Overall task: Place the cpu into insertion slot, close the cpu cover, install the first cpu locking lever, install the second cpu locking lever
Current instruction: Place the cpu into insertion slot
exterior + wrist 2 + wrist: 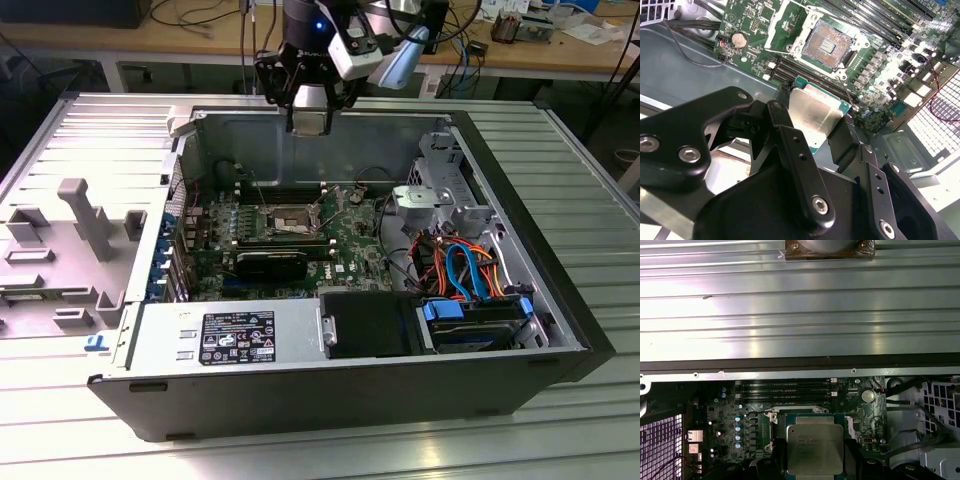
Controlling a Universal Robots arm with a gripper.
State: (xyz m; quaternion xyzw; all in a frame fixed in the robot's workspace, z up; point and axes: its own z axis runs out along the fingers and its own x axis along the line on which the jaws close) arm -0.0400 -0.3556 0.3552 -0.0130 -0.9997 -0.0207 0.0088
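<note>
Holding the cpu [815, 449] pinched in my gripper [812, 127], fingers [779, 116] closed snug on two opposite edges, its dull metal top facing the wrist cameras. I'm hanging above the open computer case [330, 395], over its far wall in the exterior view. Down on the green motherboard [352, 252] the insertion slot [827, 44] sits uncovered, contact grid showing in the second wrist view. Chip and slot are well apart, so it's not seated yet.

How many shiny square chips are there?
1. The flat square silver-grey chip is clamped in the black gripper, up above the open computer case. The square silver-rimmed socket holds none.
</note>
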